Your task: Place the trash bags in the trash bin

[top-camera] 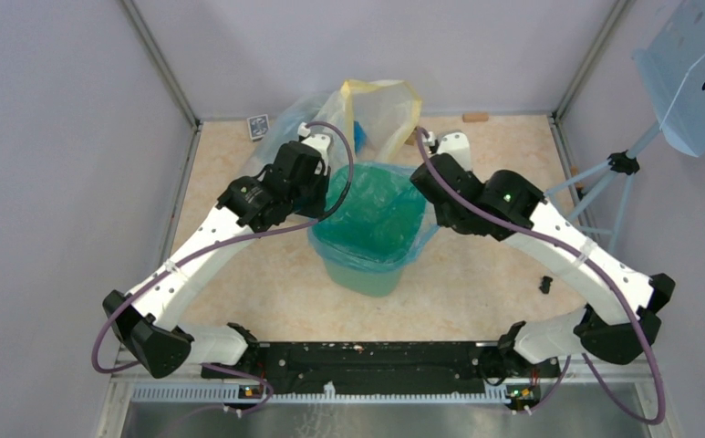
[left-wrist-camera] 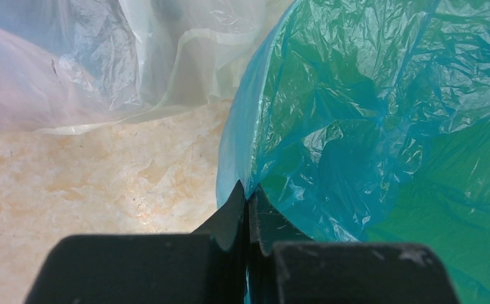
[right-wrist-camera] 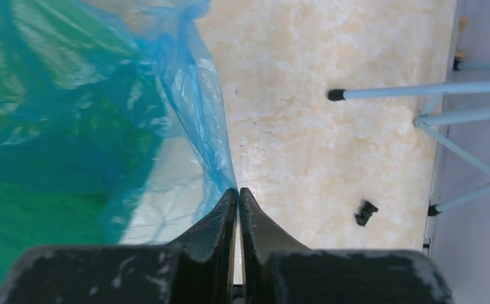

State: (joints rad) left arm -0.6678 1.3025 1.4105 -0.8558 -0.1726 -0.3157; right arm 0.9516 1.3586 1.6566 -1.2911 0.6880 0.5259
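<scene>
The mint-green trash bin (top-camera: 365,274) stands mid-table between my arms. The thin blue trash bag (top-camera: 376,214) lies spread inside it, its rim hanging over the bin's mouth. My left gripper (left-wrist-camera: 247,193) is shut on the bag's left edge (left-wrist-camera: 331,126). My right gripper (right-wrist-camera: 238,193) is shut on the bag's right edge (right-wrist-camera: 191,107), and the film runs up from between its tips. In the top view the left gripper (top-camera: 328,173) and the right gripper (top-camera: 419,178) sit at opposite sides of the bin's mouth.
A larger clear-and-yellowish plastic sack (top-camera: 376,109) stands just behind the bin. A small card box (top-camera: 257,126) and a wooden block (top-camera: 476,117) lie at the back. A light-blue stand (top-camera: 622,173) is at the right, with a small black piece (top-camera: 545,284) on the table.
</scene>
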